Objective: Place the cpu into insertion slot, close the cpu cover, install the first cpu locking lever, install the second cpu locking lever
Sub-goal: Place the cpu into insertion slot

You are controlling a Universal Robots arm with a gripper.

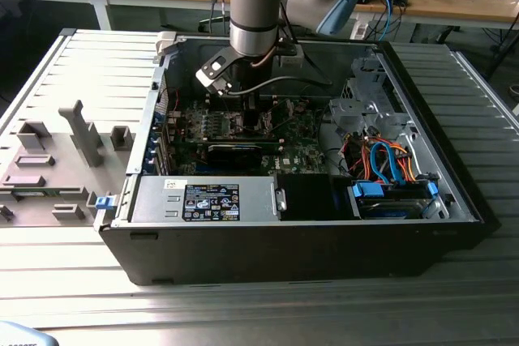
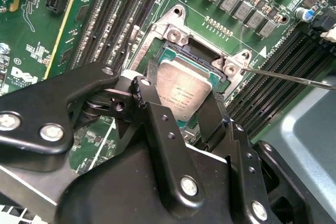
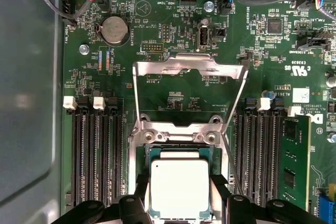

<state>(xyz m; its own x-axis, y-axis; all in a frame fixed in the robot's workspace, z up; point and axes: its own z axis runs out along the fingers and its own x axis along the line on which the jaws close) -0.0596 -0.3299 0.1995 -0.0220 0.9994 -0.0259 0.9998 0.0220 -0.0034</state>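
Fingers (image 3: 220,195) of the gripper (image 3: 180,184) bear on two opposite edges of the cpu (image 2: 184,90), clamping it. Directly beneath, between the fingertips, lies the insertion slot (image 3: 178,153); full seating cannot be confirmed. Beyond the fingertips, the cpu cover (image 3: 189,65) is swung open.

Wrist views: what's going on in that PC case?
The arm's gripper has its fingers on two opposite sides of the cpu, holding it at the insertion slot. I cannot tell whether the chip is fully seated. The cpu cover is flipped open, away from the slot, and a locking lever sticks out unlatched.
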